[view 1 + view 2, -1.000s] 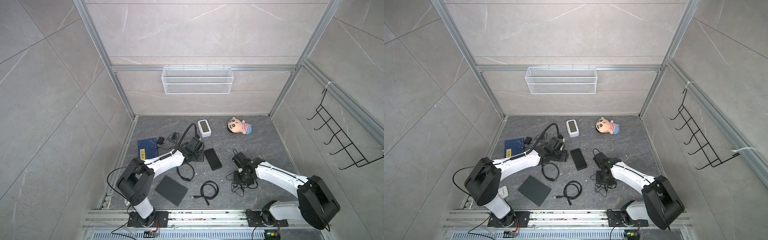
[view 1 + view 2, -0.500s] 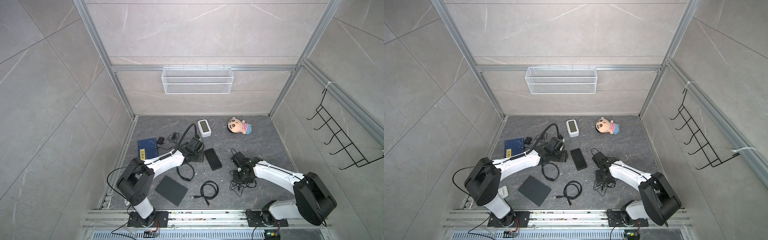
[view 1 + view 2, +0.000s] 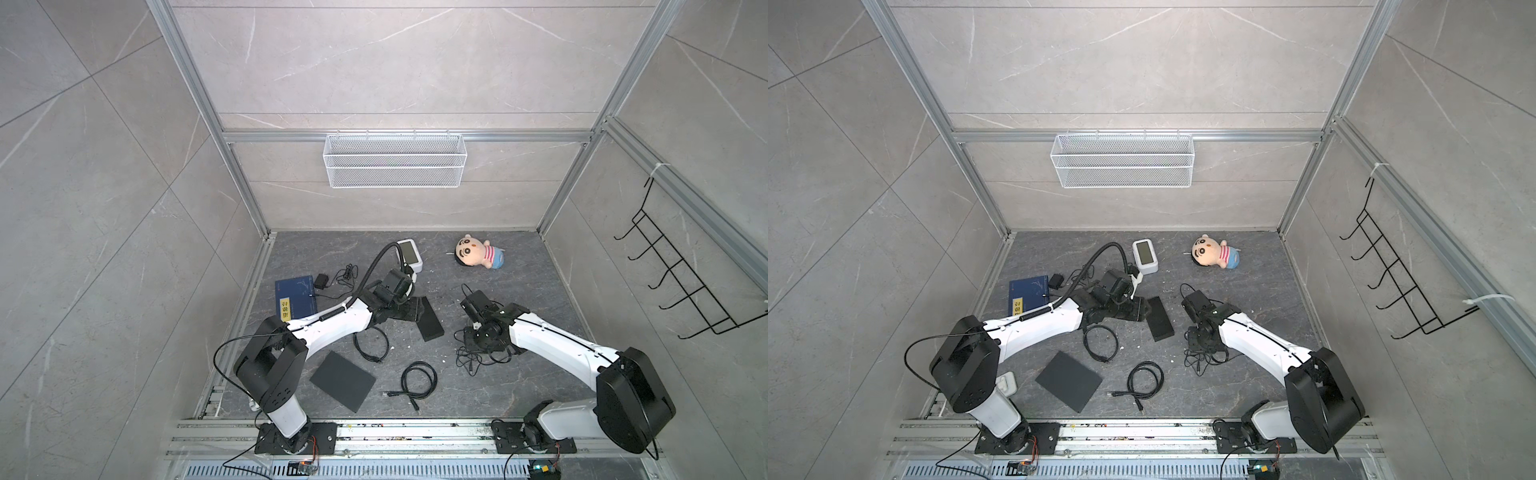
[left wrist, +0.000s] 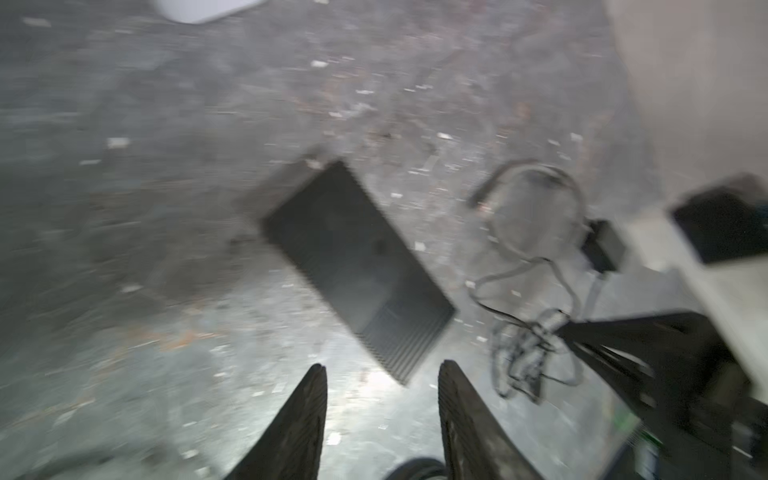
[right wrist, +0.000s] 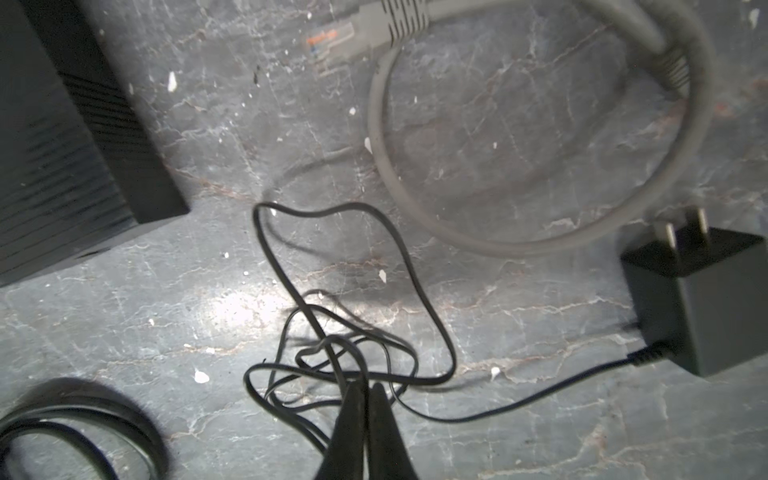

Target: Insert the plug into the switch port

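Observation:
The switch (image 3: 430, 322) (image 3: 1160, 318) is a flat black ribbed box lying mid-floor between both arms. My left gripper (image 4: 382, 368) hangs open and empty just short of a corner of the switch (image 4: 357, 266); that view is blurred. My right gripper (image 5: 365, 388) is shut on a strand of the thin black cord tangle (image 5: 328, 345), right of the switch (image 5: 54, 166). The cord runs to a black two-prong adapter (image 5: 702, 299). I cannot pick out the plug in the tangle. In both top views the right gripper (image 3: 478, 334) points down over the tangle.
A grey cable loop (image 5: 540, 245) with a clear connector (image 5: 332, 37) lies beyond the tangle. Black cable coils (image 3: 417, 382) (image 3: 372, 345), a dark pad (image 3: 343, 384), a blue book (image 3: 295, 297), a white device (image 3: 409, 255) and a doll (image 3: 478, 253) are on the floor.
My right gripper has shut on the thin cord, and that wrist has shifted slightly left and farther back. The left gripper has narrowed a little but is still open; its arm has moved right, toward the switch.

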Controlling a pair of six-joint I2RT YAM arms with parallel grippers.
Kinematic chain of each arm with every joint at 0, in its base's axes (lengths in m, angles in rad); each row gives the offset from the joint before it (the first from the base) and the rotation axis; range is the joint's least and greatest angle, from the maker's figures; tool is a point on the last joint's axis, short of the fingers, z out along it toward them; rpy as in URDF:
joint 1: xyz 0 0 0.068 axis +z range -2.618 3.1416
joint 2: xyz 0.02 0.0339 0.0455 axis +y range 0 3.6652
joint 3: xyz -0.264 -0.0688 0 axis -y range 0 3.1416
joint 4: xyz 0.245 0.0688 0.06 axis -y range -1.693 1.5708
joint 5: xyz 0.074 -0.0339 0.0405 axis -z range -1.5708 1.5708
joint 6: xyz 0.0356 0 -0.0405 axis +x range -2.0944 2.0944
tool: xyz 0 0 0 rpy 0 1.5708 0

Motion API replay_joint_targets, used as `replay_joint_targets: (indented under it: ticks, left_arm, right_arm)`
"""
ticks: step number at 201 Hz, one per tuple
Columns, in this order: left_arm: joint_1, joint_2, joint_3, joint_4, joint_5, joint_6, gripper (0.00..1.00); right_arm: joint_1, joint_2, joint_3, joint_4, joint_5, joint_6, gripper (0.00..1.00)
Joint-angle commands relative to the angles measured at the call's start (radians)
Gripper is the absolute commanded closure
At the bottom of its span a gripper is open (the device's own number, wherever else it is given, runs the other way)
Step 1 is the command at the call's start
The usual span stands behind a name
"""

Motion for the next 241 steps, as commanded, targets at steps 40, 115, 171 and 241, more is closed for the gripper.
replay_joint_targets:
  ticks: [40, 115, 171, 241]
  left_arm:
    - [-0.017, -0.011, -0.015, 0.061, 0.039, -0.04, 0.53]
    - [-0.015, -0.026, -0.023, 0.015, -0.04, -0.042, 0.52]
    - [-0.015, -0.034, -0.033, 0.015, -0.045, -0.048, 0.52]
    - [-0.015, -0.075, -0.06, -0.003, -0.079, -0.037, 0.52]
  right_arm:
    - [0.006, -0.064, 0.055, -0.066, -0.039, 0.004, 0.57]
    - [0.034, -0.25, -0.158, -0.074, -0.142, 0.09, 0.73]
    - [0.115, -0.151, -0.2, 0.027, -0.105, 0.155, 0.68]
    - [0.125, -0.032, -0.192, 0.127, -0.001, 0.183, 0.7]
